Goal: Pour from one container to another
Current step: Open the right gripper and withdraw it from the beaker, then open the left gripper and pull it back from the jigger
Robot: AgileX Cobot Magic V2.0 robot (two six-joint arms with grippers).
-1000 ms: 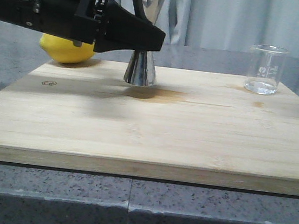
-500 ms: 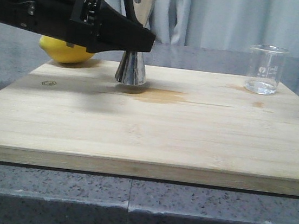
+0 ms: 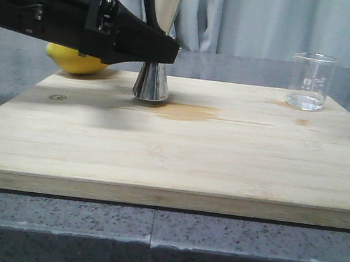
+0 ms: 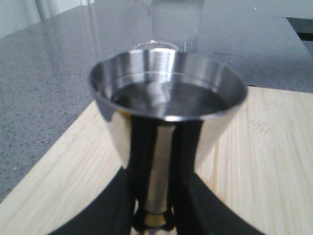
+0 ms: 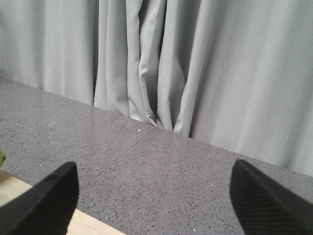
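Observation:
The steel jigger stands upright toward the back left of the wooden board. My left gripper is shut on its narrow waist. In the left wrist view the jigger fills the middle, and the black fingers clamp the gold band below the cup. The cup's inside looks dark and shiny. The clear glass beaker stands alone at the board's back right corner with a little liquid at its bottom. My right gripper is open over the grey counter, with nothing between its fingers.
A yellow lemon lies behind my left arm at the board's back left. A damp brown stain marks the board just right of the jigger. Grey speckled counter surrounds the board, and curtains hang behind.
My left gripper has carried the jigger a little to the left and lowered it onto the board. The beaker and lemon have not moved.

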